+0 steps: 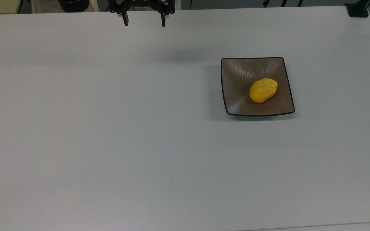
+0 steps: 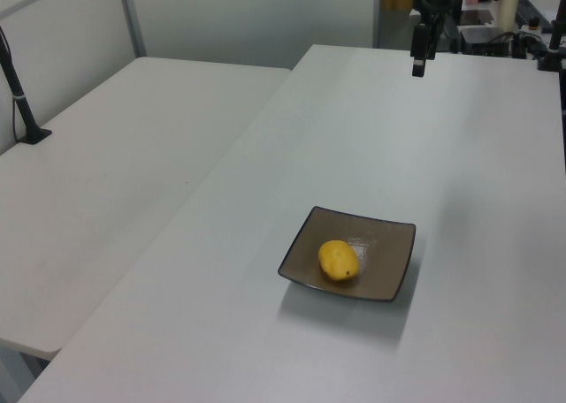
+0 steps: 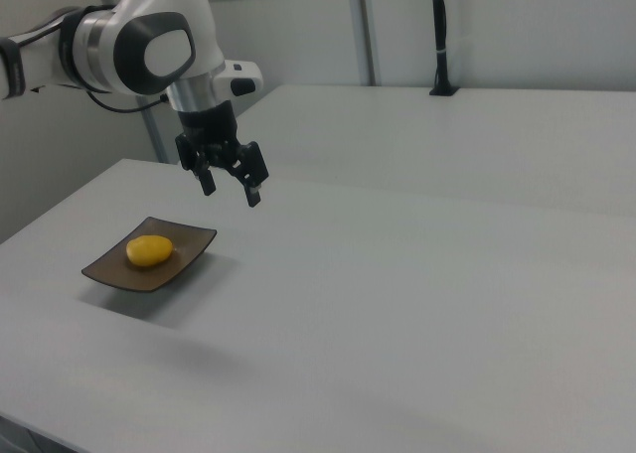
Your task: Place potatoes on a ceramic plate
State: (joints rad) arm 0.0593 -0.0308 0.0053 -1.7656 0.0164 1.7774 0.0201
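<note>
— Now, where is the potato (image 1: 263, 90)?
— Lying on the square brown plate (image 1: 236, 96), toward the top view's right half, on the white worktop (image 1: 108, 128).
— And the hand (image 1: 144, 23)?
— Spread wide, holding nothing, raised well apart from the plate at the worktop's far edge.

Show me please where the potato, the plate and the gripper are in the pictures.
potato (image 1: 263, 90): top view, middle of its yellow top.
plate (image 1: 236, 80): top view, bare streaked surface to the top view's left of the potato.
gripper (image 3: 231, 186): right view, midway between its two open black fingertips.
</note>
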